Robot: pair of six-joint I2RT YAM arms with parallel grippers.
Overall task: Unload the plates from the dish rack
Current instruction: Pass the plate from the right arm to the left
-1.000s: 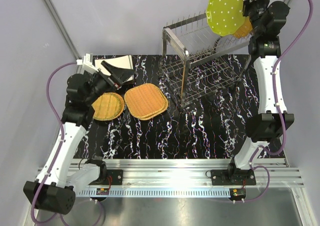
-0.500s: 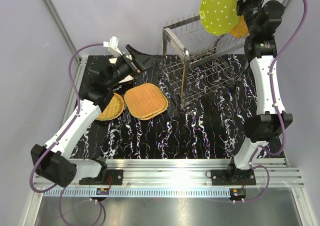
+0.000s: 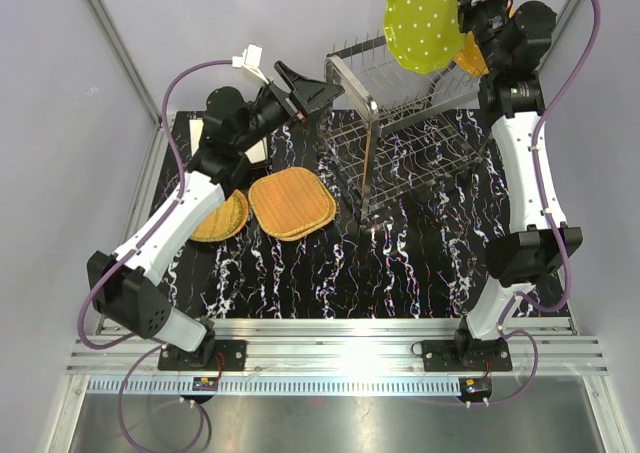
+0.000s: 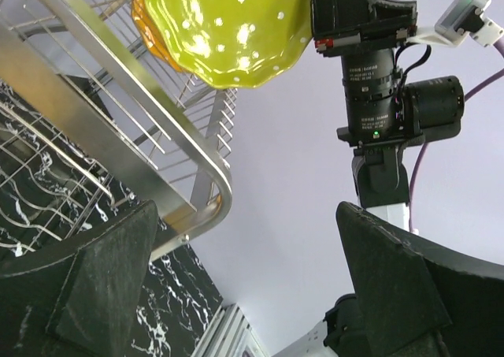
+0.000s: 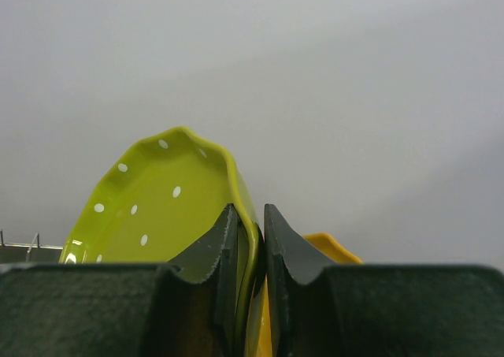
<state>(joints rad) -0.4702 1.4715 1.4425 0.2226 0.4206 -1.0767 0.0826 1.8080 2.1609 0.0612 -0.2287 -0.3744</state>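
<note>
No text can be read in any view. In the upper right of the left wrist view, the black joint housing (image 4: 370, 73) of the far arm carries a few lines of small white print, too fine to make out.

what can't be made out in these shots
- Orange plate: mostly hidden behind the green dotted plate in every view; whether the right gripper clamps it too is unclear.
- Cream plates: top view, the left arm covers them; count unreadable.
- Dish rack, far end: top view, behind the green dotted plate.
</note>
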